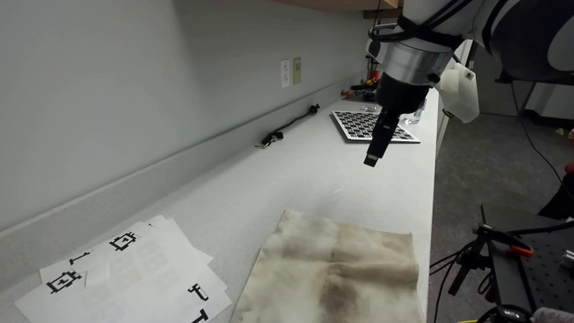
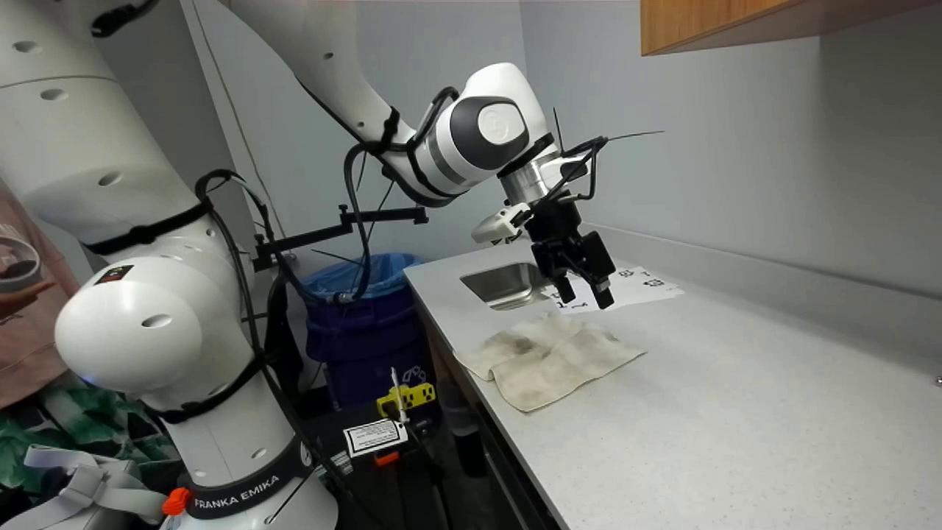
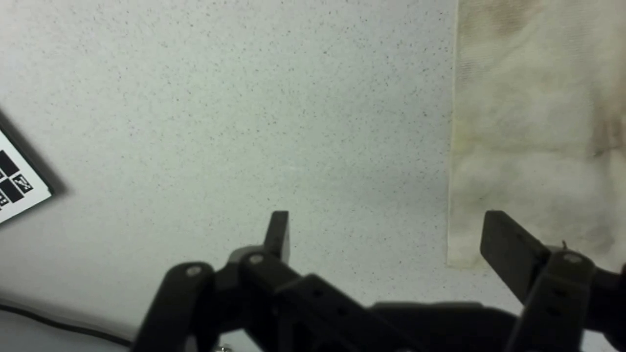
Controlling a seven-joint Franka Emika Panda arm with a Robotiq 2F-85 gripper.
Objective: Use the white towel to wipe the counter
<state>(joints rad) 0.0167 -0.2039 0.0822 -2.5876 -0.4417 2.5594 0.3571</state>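
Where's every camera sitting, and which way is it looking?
In an exterior view: higher than the counter, near the towel, looking toward the checkered board; part of the arm and the tool show.
In an exterior view: near the robot's base, looking toward the sink; most of the arm and the tool show.
Wrist view: on the arm, looking down at the counter; the tool's fingers show.
Both exterior views share the towel and paper sheets.

A robot arm (image 2: 338, 73) and checkered board (image 1: 358, 125) suggest a lab.
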